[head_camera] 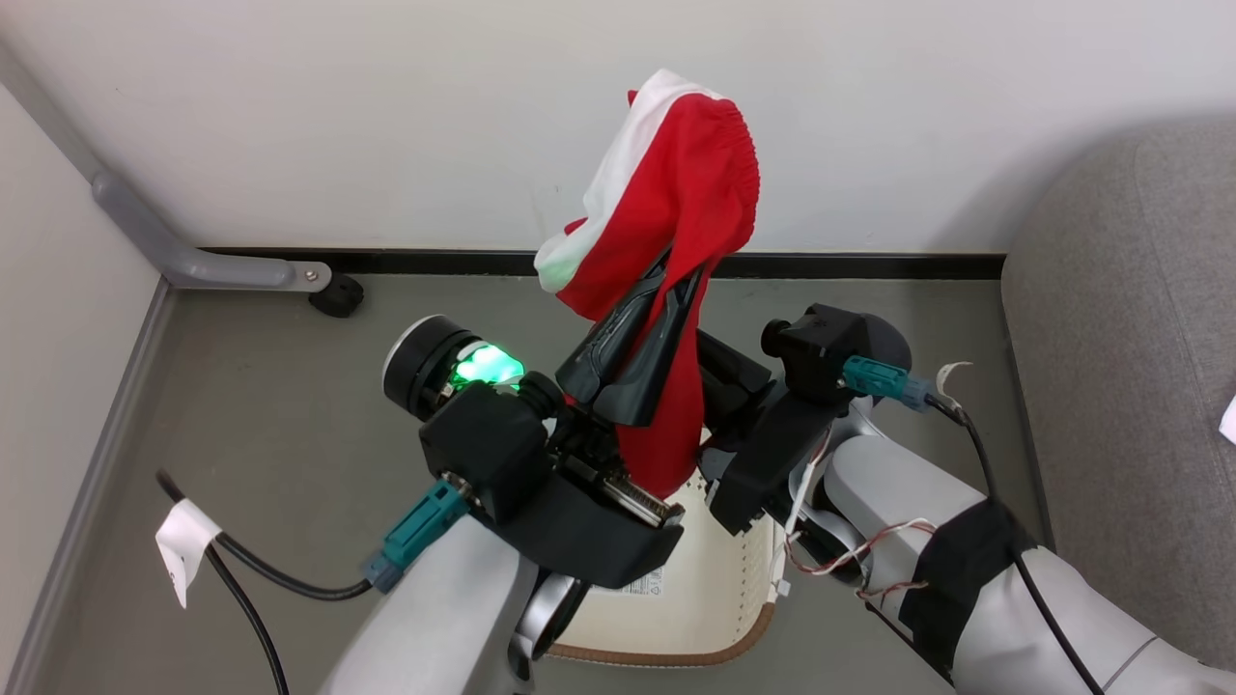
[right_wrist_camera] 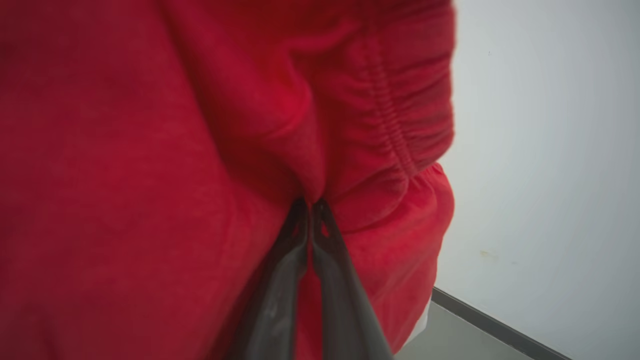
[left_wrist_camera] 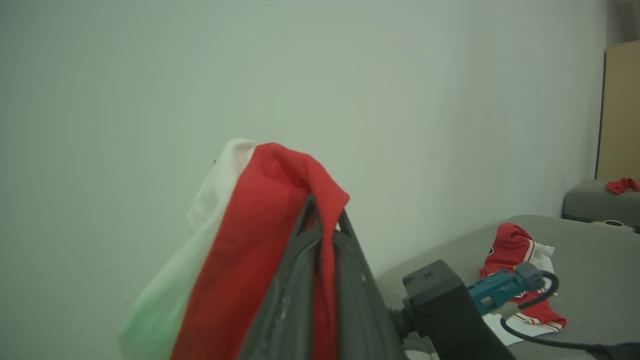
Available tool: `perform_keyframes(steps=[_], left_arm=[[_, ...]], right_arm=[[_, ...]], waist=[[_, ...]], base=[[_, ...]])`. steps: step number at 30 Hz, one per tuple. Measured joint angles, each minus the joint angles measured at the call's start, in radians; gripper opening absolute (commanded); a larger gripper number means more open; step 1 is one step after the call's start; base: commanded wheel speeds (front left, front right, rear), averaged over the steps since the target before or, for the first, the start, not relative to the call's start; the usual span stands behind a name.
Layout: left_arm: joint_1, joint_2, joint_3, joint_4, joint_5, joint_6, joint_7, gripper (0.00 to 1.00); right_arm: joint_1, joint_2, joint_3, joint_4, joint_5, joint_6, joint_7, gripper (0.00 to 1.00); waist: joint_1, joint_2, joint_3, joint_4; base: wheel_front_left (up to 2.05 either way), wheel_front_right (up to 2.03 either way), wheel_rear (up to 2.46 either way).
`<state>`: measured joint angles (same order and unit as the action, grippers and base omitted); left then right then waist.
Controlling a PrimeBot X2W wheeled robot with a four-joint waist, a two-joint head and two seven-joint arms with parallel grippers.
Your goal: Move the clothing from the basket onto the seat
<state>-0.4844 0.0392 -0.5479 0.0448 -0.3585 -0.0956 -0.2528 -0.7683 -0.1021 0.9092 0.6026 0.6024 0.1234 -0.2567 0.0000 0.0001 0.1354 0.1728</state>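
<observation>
A red garment with a white part hangs above the basket, draped over my raised left gripper. That gripper is shut on a fold of the red fabric, as seen at the left gripper in the left wrist view. My right gripper is shut on the same red garment lower down, near its gathered waistband. In the head view the cloth hides the right fingers. More clothing, a red and white jersey, lies on the grey seat. The seat stands at the right.
A white wall with a black skirting strip runs behind. A grey bracket with a black foot stands at the left on the grey floor. Another red piece lies on a farther grey cushion. Cables trail from both wrists.
</observation>
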Motion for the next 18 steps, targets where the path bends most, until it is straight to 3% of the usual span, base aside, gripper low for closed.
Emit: perform_keyframes(steps=[13, 14, 15, 16, 17, 18], left_arm=[[0.000, 0.010, 0.049, 0.047, 0.000, 0.015, 0.000, 0.00], [0.000, 0.010, 0.051, 0.055, 0.000, 0.016, 0.000, 0.18], [0.000, 0.009, 0.051, 0.062, 0.000, 0.016, 0.000, 0.45], [0.000, 0.008, 0.051, 0.068, 0.000, 0.016, 0.000, 0.89], [0.000, 0.007, 0.052, 0.074, 0.000, 0.017, 0.000, 1.00], [0.000, 0.007, 0.053, 0.080, 0.000, 0.017, 0.000, 1.00]], right_arm=[[-0.002, 0.005, -0.010, -0.040, 0.041, 0.000, 0.000, 0.00], [-0.002, 0.005, -0.014, -0.042, 0.041, 0.000, 0.000, 0.00], [-0.001, 0.004, -0.020, -0.046, 0.041, 0.000, 0.000, 0.00], [0.000, 0.003, -0.023, -0.049, 0.041, 0.000, 0.000, 0.00], [0.000, 0.003, -0.026, -0.052, 0.041, 0.000, 0.000, 0.00], [0.000, 0.003, -0.027, -0.054, 0.041, 0.000, 0.000, 0.00]], waist=[[0.0000, 0.0000, 0.006, -0.030], [0.0000, 0.0000, 0.006, -0.034], [0.0000, 0.0000, 0.006, -0.037], [0.0000, -0.0001, 0.006, -0.040], [0.0000, 0.0000, 0.006, -0.041], [0.0000, 0.0000, 0.005, -0.043]], base=[[0.00, 0.00, 0.00], [0.00, 0.00, 0.00], [0.00, 0.00, 0.00], [0.00, 0.00, 0.00], [0.00, 0.00, 0.00], [0.00, 0.00, 0.00]])
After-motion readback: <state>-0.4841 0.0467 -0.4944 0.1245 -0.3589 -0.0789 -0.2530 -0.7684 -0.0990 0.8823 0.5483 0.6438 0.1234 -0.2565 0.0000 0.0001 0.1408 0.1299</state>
